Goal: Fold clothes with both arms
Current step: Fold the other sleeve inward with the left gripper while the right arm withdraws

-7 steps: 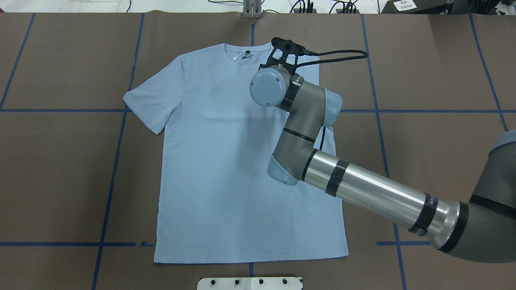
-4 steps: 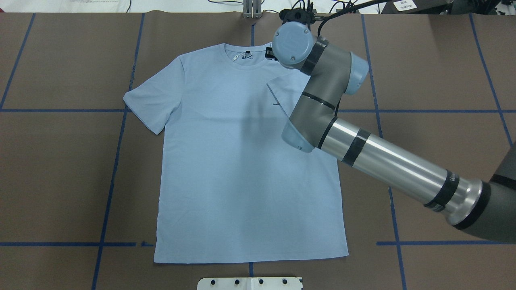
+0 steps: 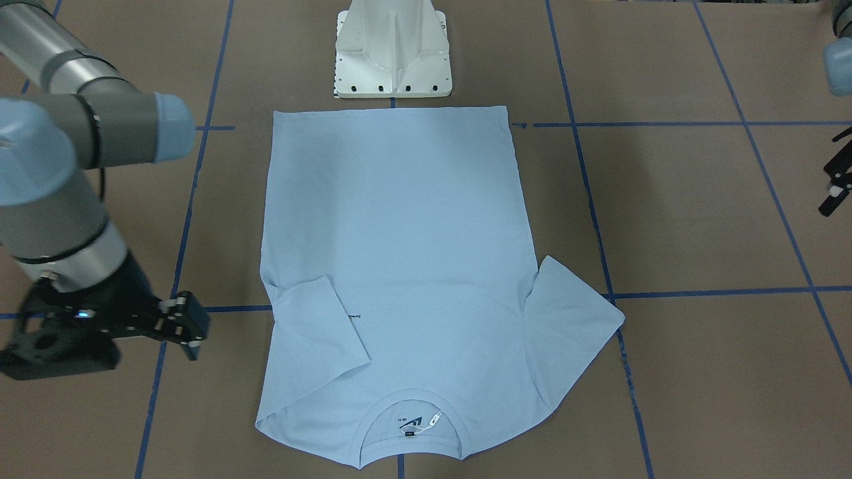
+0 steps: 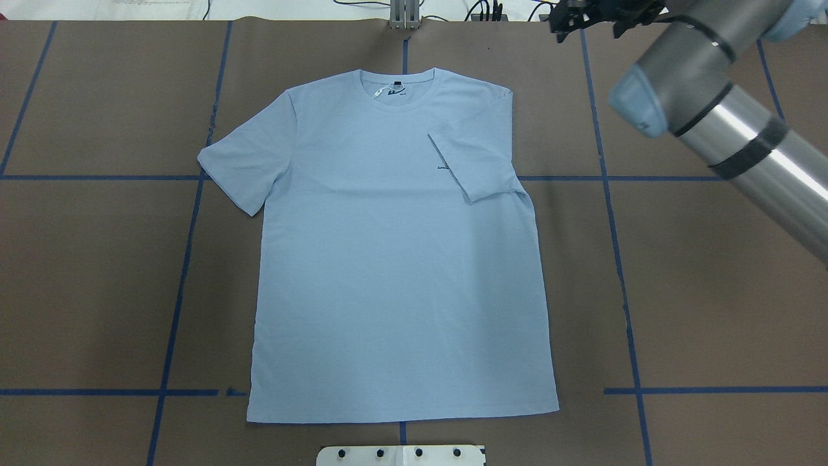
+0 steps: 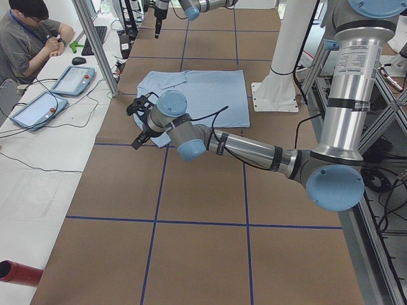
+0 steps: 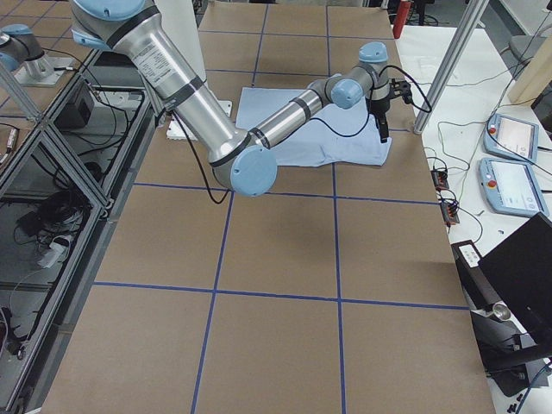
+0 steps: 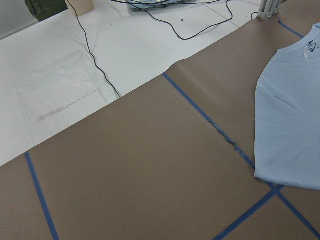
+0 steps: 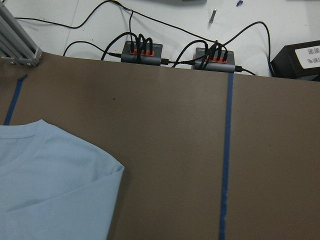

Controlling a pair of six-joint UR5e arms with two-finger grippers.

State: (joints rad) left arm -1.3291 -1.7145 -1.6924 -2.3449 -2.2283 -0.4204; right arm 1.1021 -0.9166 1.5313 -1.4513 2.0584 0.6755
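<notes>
The light blue T-shirt (image 4: 394, 272) lies flat on the brown table, collar and neck label (image 4: 390, 91) at the far side. Its sleeve (image 4: 475, 158) on my right is folded in over the chest; the other sleeve (image 4: 239, 168) is spread out. My right gripper (image 4: 585, 18) hangs open and holds nothing beyond the shirt's far right shoulder, also seen in the front view as the right gripper (image 3: 188, 324). My left gripper (image 3: 835, 179) is open off the shirt's left side, well clear of the cloth, and shows as the left gripper (image 5: 135, 124) in the left view.
The white pedestal base (image 3: 393, 53) stands at the shirt's hem. Blue tape lines (image 4: 184, 259) grid the table. Power strips with cables (image 8: 142, 51) and a metal post (image 4: 404, 13) sit past the far edge. A person (image 5: 28, 38) sits at a side desk with pendants (image 5: 71, 79).
The right arm has pulled away from the shirt's shoulder toward the far right corner. The sleeve it carried stays folded on the chest.
</notes>
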